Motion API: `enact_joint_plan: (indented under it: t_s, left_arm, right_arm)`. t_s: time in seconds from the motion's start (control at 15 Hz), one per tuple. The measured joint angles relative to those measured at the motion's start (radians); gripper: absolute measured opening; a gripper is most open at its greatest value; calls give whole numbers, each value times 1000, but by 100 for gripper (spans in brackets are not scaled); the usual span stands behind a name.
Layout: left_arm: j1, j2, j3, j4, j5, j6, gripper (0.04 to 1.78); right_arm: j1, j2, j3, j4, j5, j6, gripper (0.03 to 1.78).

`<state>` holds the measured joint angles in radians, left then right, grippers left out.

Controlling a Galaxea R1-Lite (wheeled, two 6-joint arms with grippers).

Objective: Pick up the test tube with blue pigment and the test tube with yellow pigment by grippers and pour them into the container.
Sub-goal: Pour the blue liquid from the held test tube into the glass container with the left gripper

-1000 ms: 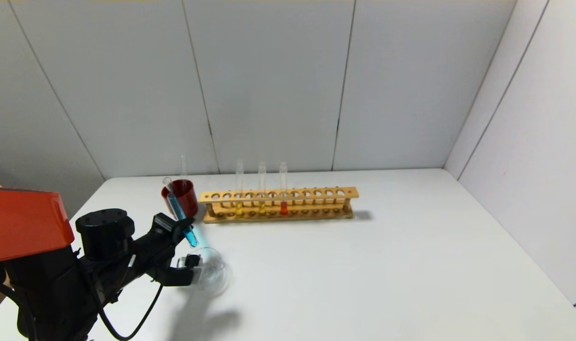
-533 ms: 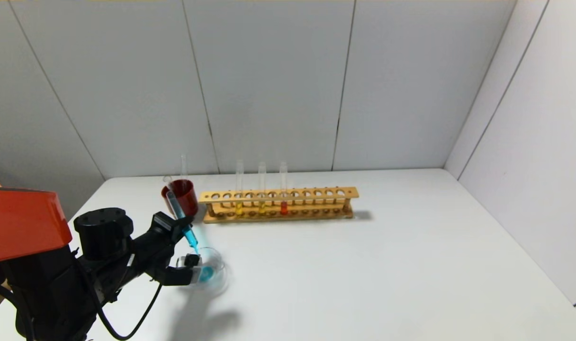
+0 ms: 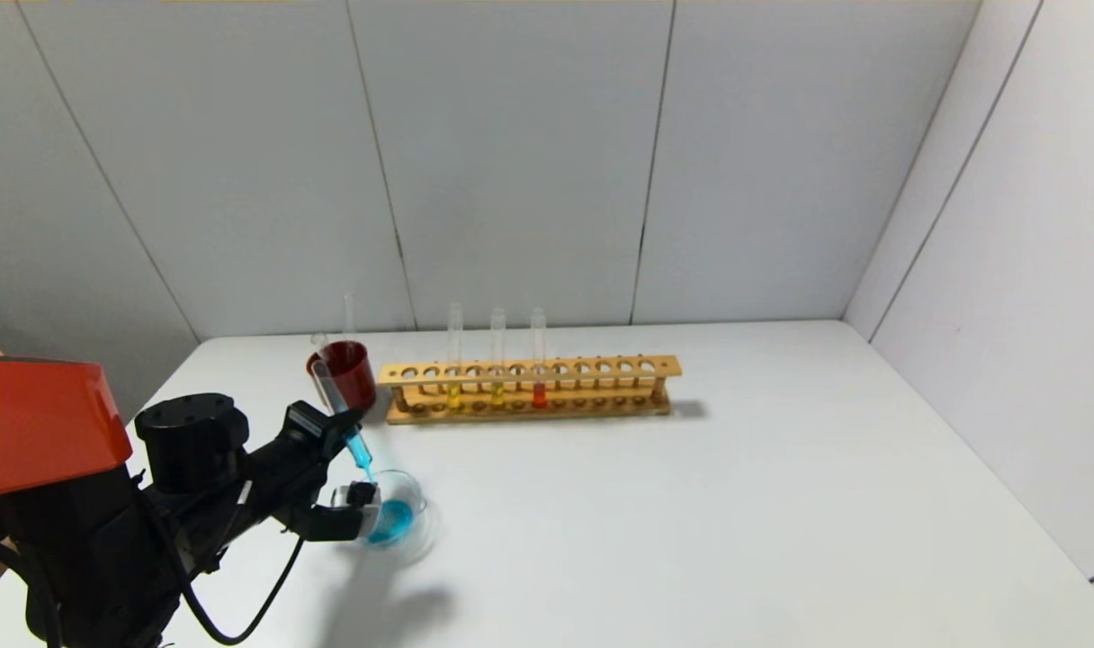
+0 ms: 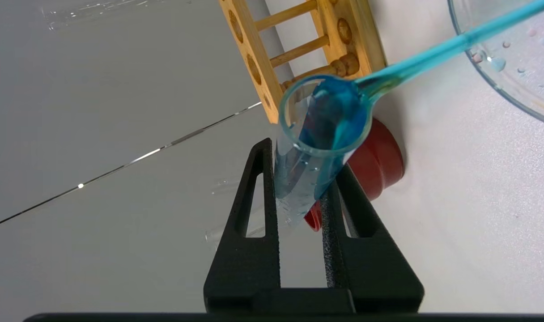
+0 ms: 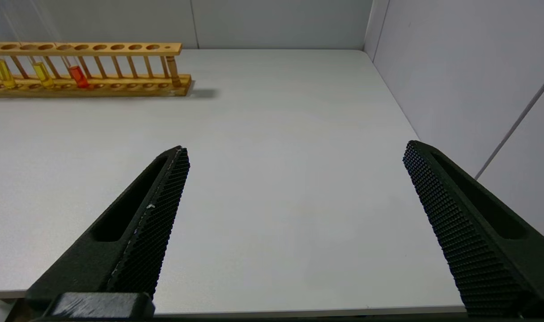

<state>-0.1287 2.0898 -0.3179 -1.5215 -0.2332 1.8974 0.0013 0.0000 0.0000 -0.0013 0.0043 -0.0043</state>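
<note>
My left gripper (image 3: 345, 432) is shut on the test tube with blue pigment (image 3: 340, 414), tilted mouth-down over the clear glass container (image 3: 412, 504) at the table's front left. Blue liquid runs from the tube's mouth (image 4: 325, 116) in a thin stream into the container (image 4: 500, 85), which holds a blue pool. Two test tubes with yellow pigment (image 3: 454, 394) stand in the wooden rack (image 3: 601, 369), also seen in the right wrist view (image 5: 3, 74). My right gripper (image 5: 294, 154) is open and empty over the table's front right, out of the head view.
A dark red cup (image 3: 349, 378) with glass tubes in it stands just left of the rack, behind the tilted tube. A red-orange tube (image 3: 539, 393) stands in the rack beside the yellow ones. Grey walls close the table at the back and right.
The blue tube has tilted further and some of its liquid has run out: the container held no blue a second ago and now holds a blue pool. The tube's blue column has shrunk.
</note>
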Motion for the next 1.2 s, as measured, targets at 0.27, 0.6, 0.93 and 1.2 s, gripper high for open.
enact_joint_plan:
  t_s: [0.27, 0.6, 0.93, 1.2]
  left_arm:
    - [-1, -5, 2, 0, -1, 12, 31]
    - [-2, -10, -1, 0, 0, 30, 31]
    - [-1, -15, -2, 0, 0, 42, 31]
    - [-2, -15, -3, 0, 1, 56, 31]
  right_arm:
    - [0, 0, 0, 0, 0, 0, 175]
    - [0, 0, 0, 0, 0, 0, 175]
    - [0, 0, 0, 0, 0, 0, 175]
    - [0, 0, 0, 0, 0, 0, 175]
